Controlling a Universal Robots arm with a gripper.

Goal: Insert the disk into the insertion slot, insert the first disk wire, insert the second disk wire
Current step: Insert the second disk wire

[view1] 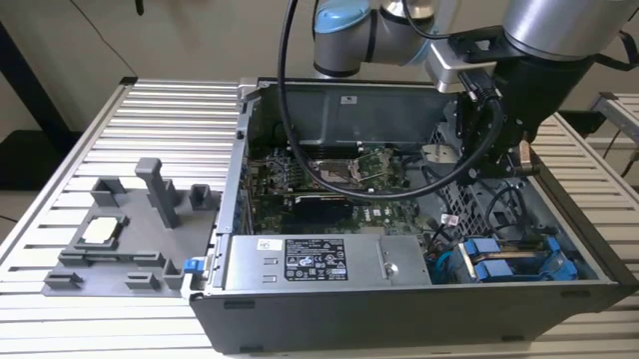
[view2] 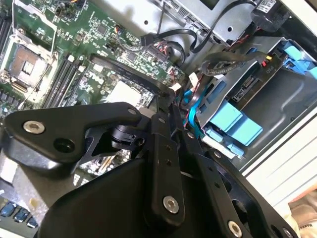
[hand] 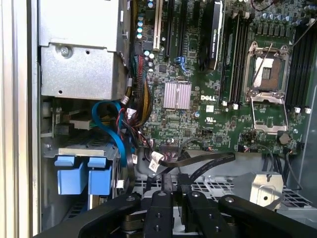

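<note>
We see the disk (view1: 511,263) already seated in the slot (view1: 584,258), next to the PSU (view1: 325,262). Our gripper (hand: 174,191) hangs over the case floor near the board (hand: 198,99), fingers nearly shut on a black wire (hand: 208,162). The grip itself is hidden, so we can't confirm it. Risks: the wire slipping out or the plug meeting the disk's port skewed, since loose cables (view2: 223,62) crowd the slot.

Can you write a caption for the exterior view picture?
Robot arm's gripper reaching into an open computer case.
</note>
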